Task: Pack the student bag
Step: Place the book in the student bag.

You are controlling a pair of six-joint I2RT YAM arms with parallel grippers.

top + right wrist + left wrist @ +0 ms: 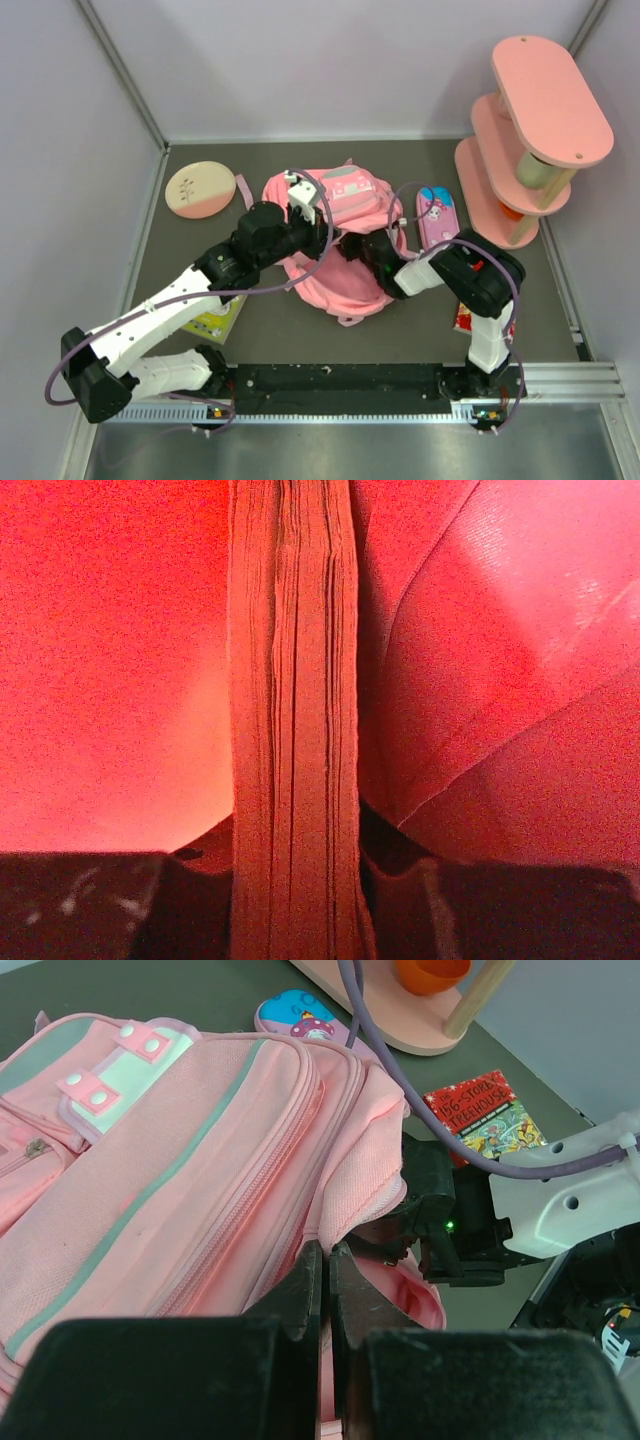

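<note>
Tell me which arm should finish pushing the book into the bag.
Right. The right gripper is inside the student bag, jaws shut on the book, pink lining on both sides. The left gripper pinches the bag's opening edge, holding the mouth apart, so it is best left there.

White arms (150, 320) with black joints trail purple cables (520, 1168).

Pink shelf (540, 110), pencil case (438, 215), round plate (200, 189)

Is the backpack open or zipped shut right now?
Open: the left tool pinches an edge of the backpack, and the right tool holds a book among pink lining.
</note>
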